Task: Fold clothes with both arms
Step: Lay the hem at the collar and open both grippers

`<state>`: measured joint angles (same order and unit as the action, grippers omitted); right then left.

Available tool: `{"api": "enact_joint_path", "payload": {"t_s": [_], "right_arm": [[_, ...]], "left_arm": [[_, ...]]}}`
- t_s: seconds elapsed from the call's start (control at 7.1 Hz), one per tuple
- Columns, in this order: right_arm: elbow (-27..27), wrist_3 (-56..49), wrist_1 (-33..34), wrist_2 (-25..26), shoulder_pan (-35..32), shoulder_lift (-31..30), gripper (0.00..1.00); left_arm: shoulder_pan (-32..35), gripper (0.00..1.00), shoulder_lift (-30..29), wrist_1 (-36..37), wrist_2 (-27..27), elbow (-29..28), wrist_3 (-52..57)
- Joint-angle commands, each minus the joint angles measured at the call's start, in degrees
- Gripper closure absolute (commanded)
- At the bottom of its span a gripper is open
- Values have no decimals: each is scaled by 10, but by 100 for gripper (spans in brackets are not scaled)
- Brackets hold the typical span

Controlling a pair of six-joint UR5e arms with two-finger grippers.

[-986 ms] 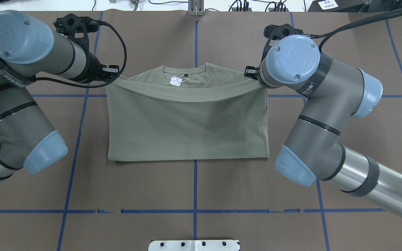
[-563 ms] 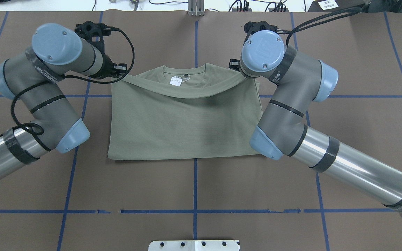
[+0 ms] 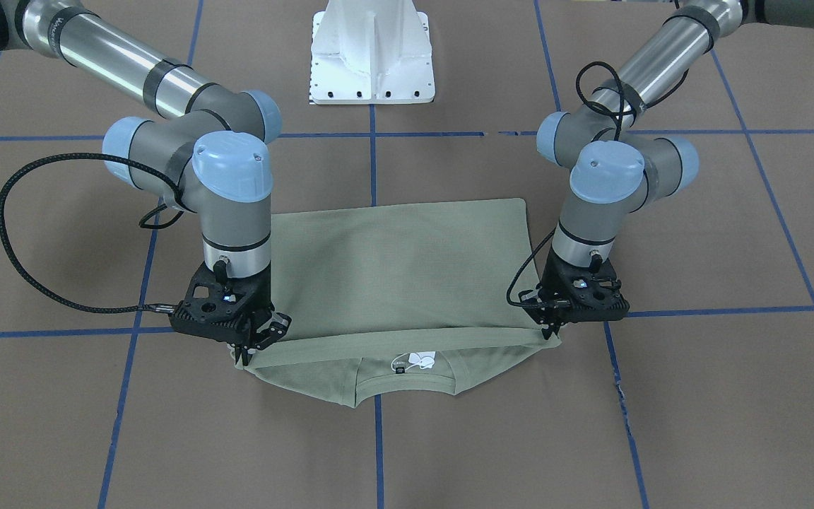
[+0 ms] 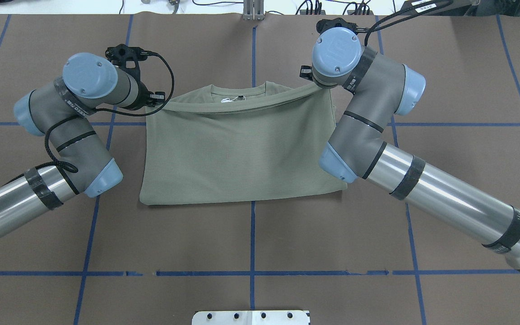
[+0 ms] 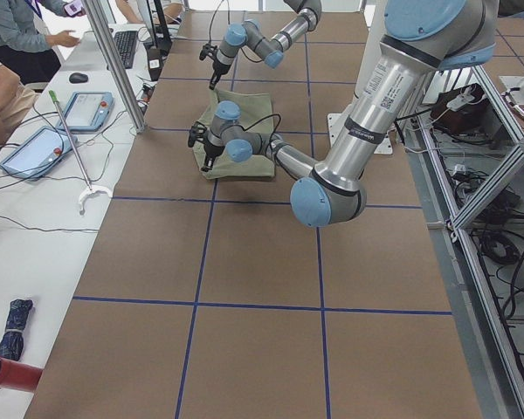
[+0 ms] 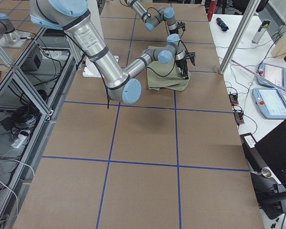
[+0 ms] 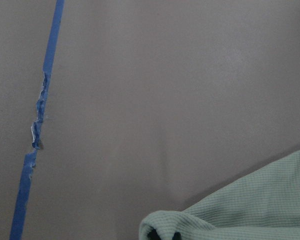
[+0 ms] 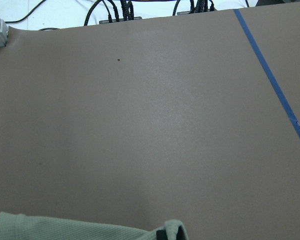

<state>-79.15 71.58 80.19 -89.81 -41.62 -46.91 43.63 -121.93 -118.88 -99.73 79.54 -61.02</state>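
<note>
Front-facing: the shirt point(image 3: 400, 268) lies on the table point(image 3: 697, 396), its long axis running gripper to gripper. The left gripper point(image 3: 554, 331) and right gripper point(image 3: 248, 348) each pinch one corner of the doubled-over edge, just short of the collar point(image 3: 407, 385).
Overhead: the carried edge sags mid-span, almost over the neck tag point(image 4: 225, 100).
Side views: the grips are too small to judge.
Wrist views: green knit is bunched at each jaw.
Containers: none in view.
</note>
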Motion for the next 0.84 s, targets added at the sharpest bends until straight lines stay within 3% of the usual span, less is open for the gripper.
{"api": "enact_joint_path", "payload": {"t_s": [0.0,0.14,0.42,0.7], "right_arm": [[17,-4,-3,5,3,2,1],[20,-6,-30,5,4,-4,0],[2,-71,-37,-32,-2,-16,0],[-58,-79,-36,-40,-5,-58,0]], "left_arm": [[0,12,-1,-2,1,1,9],[0,0,1,-2,-1,7,47],[-1,0,11,-3,-6,62,68],[-19,0,110,-6,-28,185,54]]}}
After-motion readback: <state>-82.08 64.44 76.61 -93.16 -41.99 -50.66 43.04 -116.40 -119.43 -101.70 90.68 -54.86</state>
